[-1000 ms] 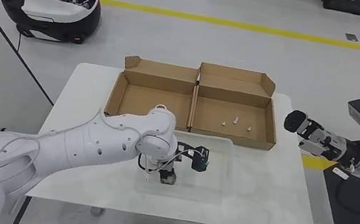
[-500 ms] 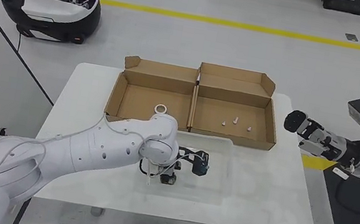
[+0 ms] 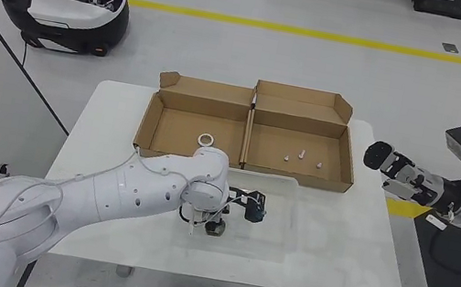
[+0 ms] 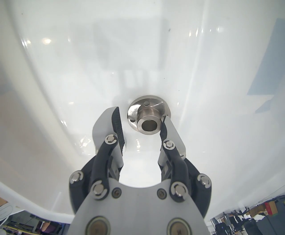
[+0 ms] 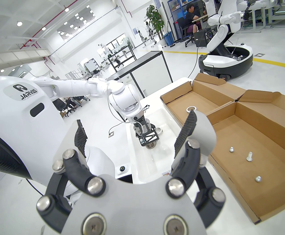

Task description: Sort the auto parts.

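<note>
The left arm's jaws stand parted low inside the white tray [image 3: 292, 185], which sits just below the middle of the top view. They straddle the hub of a flanged metal bushing [image 4: 148, 115] that lies on the tray floor. One pad [image 4: 163, 130] is at the hub's side and the other pad [image 4: 117, 128] is well clear of it, so nothing is gripped yet. The right arm's jaws are likewise spread and hold nothing. They hang off the counter [image 3: 351, 248] at the right edge of the top view, well apart from the boxes.

Two open cardboard boxes lie side by side across the upper middle of the top view. The left box [image 3: 164, 123] holds a single metal ring [image 3: 204, 140] near its lower edge. The right box [image 3: 344, 159] holds three small bolts [image 3: 302, 153], loosely grouped and apart from each other.

By this lay of things, the sorting seems well along: four pieces are already in boxes, one kind to each. The bushing is still in the tray and has yet to be gripped, lifted and carried to a box. Whether more parts wait in the tray under the left arm cannot be told.
</note>
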Robot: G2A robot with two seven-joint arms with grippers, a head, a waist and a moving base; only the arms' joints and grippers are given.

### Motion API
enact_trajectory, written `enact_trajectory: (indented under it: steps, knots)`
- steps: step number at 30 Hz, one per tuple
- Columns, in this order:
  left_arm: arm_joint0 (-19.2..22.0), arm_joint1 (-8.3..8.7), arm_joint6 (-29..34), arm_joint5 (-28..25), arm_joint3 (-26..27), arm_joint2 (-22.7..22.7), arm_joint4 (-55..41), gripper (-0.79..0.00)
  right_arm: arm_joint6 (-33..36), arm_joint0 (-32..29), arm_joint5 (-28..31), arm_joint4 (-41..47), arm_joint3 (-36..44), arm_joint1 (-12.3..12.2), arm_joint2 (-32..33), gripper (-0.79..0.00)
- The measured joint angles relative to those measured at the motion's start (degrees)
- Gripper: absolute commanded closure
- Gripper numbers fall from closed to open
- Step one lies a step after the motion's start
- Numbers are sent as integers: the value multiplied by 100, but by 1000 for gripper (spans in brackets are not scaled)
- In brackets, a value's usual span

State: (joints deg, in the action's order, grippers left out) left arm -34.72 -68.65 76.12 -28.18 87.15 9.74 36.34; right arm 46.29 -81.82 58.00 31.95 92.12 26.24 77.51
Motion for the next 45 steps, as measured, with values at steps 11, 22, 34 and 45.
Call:
enact_trajectory:
  steps: [11,22,34,45]
  knots:
    - [139,-167,23,23,-183,0,-8,-360,0,0,0,0,0,0,0,-785]
    - [41,-122,115,115,-61,0,0,-354,0,0,0,0,0,0,0,-785]
    - [18,-54,103,103,-46,0,22,-357,0,0,0,0,0,0,0,-785]
    - [-26,-109,60,61,-201,0,109,-348,0,0,0,0,0,0,0,-785]
